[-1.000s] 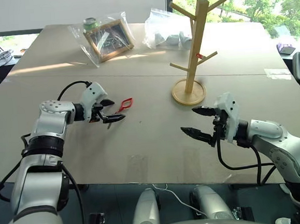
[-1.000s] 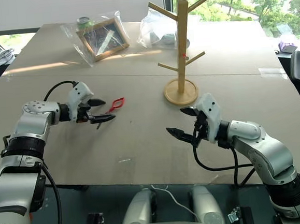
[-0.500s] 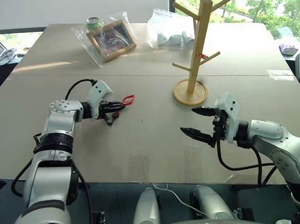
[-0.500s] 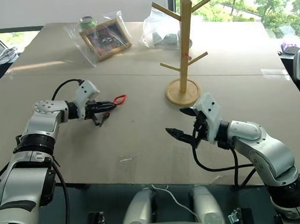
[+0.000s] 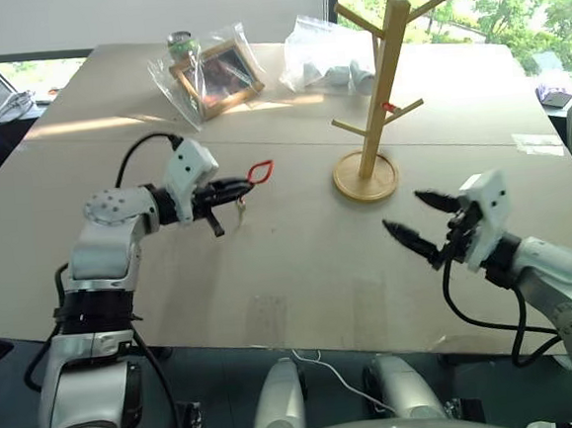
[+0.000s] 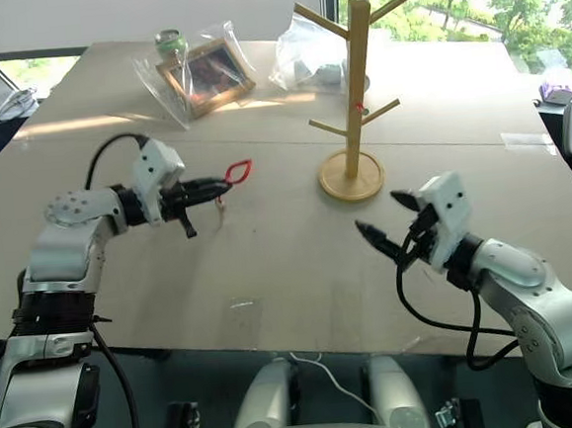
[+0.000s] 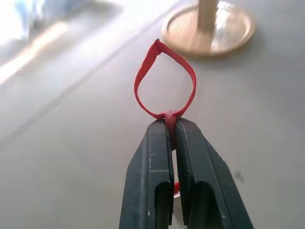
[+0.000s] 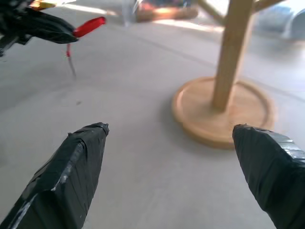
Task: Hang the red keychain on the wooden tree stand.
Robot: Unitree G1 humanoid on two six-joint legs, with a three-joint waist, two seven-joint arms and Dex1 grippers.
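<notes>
Left gripper [image 5: 236, 188] is seen from the head clamped on the red keychain [image 5: 259, 170], which is held above the table [image 5: 300, 262], the key apparently dangling beneath; the wooden tree stand [image 5: 374, 98] stands well apart, with open table between; a bagged picture frame [image 5: 218, 76] and plastic bags [image 5: 326, 64] lie behind, by windows. In the left wrist view, the loop [image 7: 165, 81] projects from the closed fingers [image 7: 148, 181]. In the right wrist view, the right gripper [image 8: 176, 162] is spread wide, empty, facing the stand's base [image 8: 224, 112].
</notes>
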